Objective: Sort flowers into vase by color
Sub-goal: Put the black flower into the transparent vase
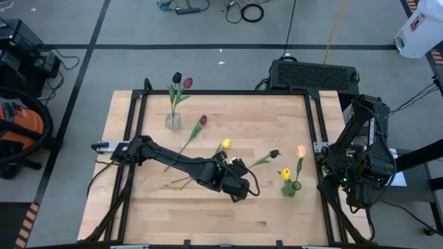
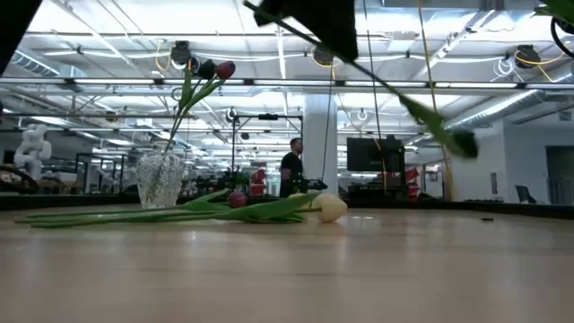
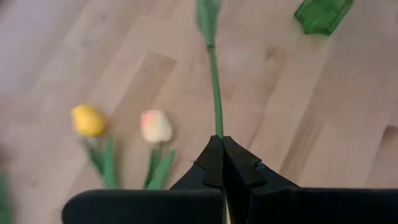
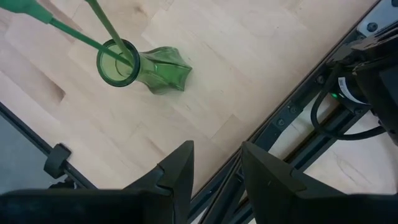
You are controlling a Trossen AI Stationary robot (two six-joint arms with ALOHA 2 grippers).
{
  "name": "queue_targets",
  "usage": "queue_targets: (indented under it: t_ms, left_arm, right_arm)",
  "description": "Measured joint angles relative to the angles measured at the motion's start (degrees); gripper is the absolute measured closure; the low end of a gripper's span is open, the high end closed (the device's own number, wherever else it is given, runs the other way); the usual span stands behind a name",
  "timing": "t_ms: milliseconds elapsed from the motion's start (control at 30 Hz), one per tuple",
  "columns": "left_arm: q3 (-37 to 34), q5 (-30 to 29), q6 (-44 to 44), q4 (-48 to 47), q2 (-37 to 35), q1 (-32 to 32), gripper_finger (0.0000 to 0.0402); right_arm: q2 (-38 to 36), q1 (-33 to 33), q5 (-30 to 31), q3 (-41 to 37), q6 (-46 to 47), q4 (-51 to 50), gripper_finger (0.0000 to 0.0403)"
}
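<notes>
My left gripper (image 1: pixel 241 180) is above the table's middle, shut on a tulip with a near-black head (image 1: pixel 275 153); in the low view the tulip's head (image 2: pixel 462 142) hangs above the table. A clear vase (image 1: pixel 173 122) at the far left holds a dark red and a near-black tulip. A green vase (image 1: pixel 291 187) at the near right holds a yellow (image 1: pixel 285 173) and a peach tulip (image 1: pixel 300 150). A dark red tulip (image 1: pixel 203 120) and a yellow tulip (image 1: pixel 225 144) lie flat on the table. My right gripper (image 4: pixel 217 171) is open and empty over the table's right edge. My left gripper pinches the tulip's thin green stem (image 3: pixel 217 129) between its two shut fingertips (image 3: pixel 233 158), on the bare part below the leaf. The stem runs on past the fingertips. The tulip is lifted clear and slants down toward the table's right, head lowest (image 2: pixel 462 142).
A black metal frame (image 1: pixel 315 124) runs along the table's edges. The green vase also shows in the right wrist view (image 4: pixel 140 65), close to the right rail. Bare wood lies along the near edge (image 1: pixel 208 221).
</notes>
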Motion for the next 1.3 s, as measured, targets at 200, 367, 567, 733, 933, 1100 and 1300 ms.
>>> queue_targets:
  t_ms: [200, 367, 567, 733, 933, 1100, 1300]
  left_arm:
    - [-1.66, -0.37, -3.09, 0.67, 1.24, 0.34, 0.0401]
    - [-1.72, -5.15, -4.95, -1.73, 1.27, -0.02, 0.0401]
    - [-3.49, -16.8, -12.22, -3.45, 1.2, -2.96, 0.0402]
    - [-9.75, -18.43, -19.85, -1.0, 0.74, -5.35, 0.0402]
    - [-15.83, -17.62, -22.54, 10.33, 0.68, -7.9, 0.0402]
    - [-17.41, -17.06, -24.07, 12.13, 0.68, -8.05, 0.0402]
    - [-17.46, -16.96, -24.07, 12.2, 0.68, -8.02, 0.0402]
  right_arm:
    - [0.04, 0.02, 0.02, 0.0, 0.14, 0.09, 0.0277]
    - [0.02, 0.0, 0.03, 0.0, 0.17, 0.05, 0.0277]
    - [0.02, 0.0, 0.02, 0.0, 0.17, 0.13, 0.0277]
    - [0.02, 0.01, -0.2, 0.0, 0.07, 0.42, 0.0277]
    - [-0.22, 0.0, -0.31, 0.0, -2.79, 3.26, 0.0277]
    - [-1.44, 0.02, 4.88, 0.69, -6.08, 3.74, 0.0289]
    - [-4.59, -1.63, 24.01, 3.79, -7.32, -2.24, 0.0336]
